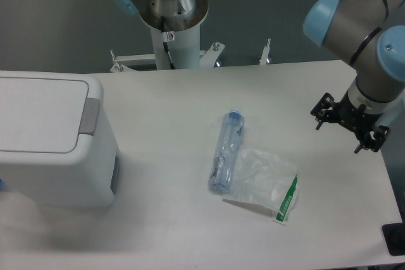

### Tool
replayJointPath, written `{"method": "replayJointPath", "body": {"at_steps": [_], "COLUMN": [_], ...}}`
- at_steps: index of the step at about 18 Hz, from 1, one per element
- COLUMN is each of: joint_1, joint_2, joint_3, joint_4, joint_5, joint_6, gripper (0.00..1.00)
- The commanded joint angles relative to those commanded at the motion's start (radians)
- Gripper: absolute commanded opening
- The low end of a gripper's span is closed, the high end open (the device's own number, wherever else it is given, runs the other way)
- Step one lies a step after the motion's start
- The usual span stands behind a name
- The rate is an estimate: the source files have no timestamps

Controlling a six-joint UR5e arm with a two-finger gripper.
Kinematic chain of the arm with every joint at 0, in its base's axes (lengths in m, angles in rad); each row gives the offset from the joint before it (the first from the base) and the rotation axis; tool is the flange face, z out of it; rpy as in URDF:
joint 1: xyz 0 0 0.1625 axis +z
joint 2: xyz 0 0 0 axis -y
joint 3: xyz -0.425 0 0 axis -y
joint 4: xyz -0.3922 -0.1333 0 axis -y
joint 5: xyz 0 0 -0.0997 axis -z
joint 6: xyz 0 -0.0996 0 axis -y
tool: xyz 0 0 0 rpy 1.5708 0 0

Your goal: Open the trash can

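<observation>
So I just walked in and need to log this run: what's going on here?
A robot arm is set to open the trash can at the table's left, but its lid is closed and untouched. The gripper hangs over the table's right edge, far from the bin, holding nothing visible; its jaws are wide open. A clear plastic bottle and a plastic bag lie mid-table.

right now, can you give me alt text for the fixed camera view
A large white trash can with its lid shut sits at the left of a white table, while the robot arm's gripper hangs over the right edge, far from it. Mid-table, a clear plastic bottle lies beside a clear plastic bag.
</observation>
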Motion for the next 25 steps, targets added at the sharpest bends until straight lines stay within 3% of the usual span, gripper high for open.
{"method": "replayJointPath", "body": {"at_steps": [7,11,15,21,25], "joint_1": [0.002,0.008,-0.015,-0.162,-0.181], "joint_2": [0.003,0.029,0.058,0.072,0.095], "joint_3": [-0.003,-0.046,-0.058,-0.051,-0.045], "joint_4": [-0.002,-0.002,-0.003,-0.002,-0.002], "joint_5": [-0.021,-0.055,-0.081,-0.130,-0.342], "joint_6": [0.000,-0.029,-0.221,-0.503,-0.739], "gripper": [1.00,1.00,1.00,1.00,1.00]}}
